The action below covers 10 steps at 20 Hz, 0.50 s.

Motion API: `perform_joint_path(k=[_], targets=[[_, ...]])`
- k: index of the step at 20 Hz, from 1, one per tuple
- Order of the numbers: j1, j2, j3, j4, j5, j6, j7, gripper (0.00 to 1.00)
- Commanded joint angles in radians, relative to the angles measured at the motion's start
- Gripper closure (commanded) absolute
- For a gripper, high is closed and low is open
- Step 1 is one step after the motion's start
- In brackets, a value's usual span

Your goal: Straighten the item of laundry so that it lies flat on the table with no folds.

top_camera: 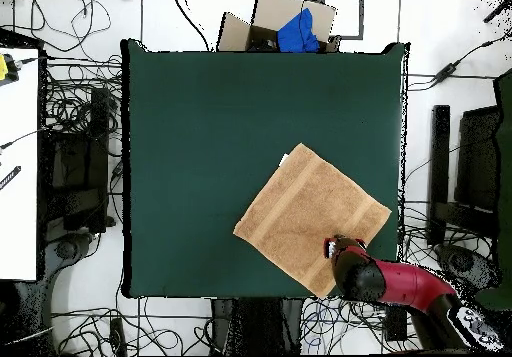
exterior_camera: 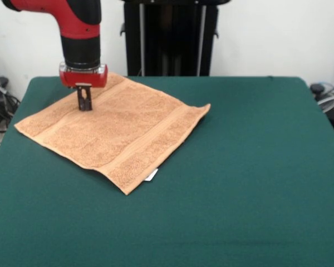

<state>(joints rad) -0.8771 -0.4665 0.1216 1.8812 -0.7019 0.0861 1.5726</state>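
The peach-orange towel (exterior_camera: 117, 128) lies spread out and nearly flat on the dark green table (exterior_camera: 245, 167), turned like a diamond, at the far left in the front view. Its small white tag (exterior_camera: 151, 176) sticks out at the near edge. My gripper (exterior_camera: 84, 107) points straight down with its tips on the towel near its far left corner, and its fingers stand close together. In the overhead view the towel (top_camera: 310, 218) lies at the table's (top_camera: 200, 123) lower right, with the gripper (top_camera: 332, 245) over its lower right edge.
The black pedestal (exterior_camera: 170, 39) stands behind the table's far edge. In the overhead view a cardboard box with a blue item (top_camera: 290, 25) sits beyond the table's top edge, a white desk (top_camera: 18, 163) stands at the left, and cables lie all around.
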Motion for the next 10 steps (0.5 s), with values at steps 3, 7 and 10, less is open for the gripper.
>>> perform_joint_path(k=[3,7,10], targets=[[-0.029,0.016,-0.006,-0.083,-0.081,0.134,-0.059,1.0],[-0.042,0.002,-0.004,-0.078,-0.085,0.147,-0.075,1.0],[-0.056,-0.01,0.002,-0.077,-0.087,0.165,-0.093,1.0]])
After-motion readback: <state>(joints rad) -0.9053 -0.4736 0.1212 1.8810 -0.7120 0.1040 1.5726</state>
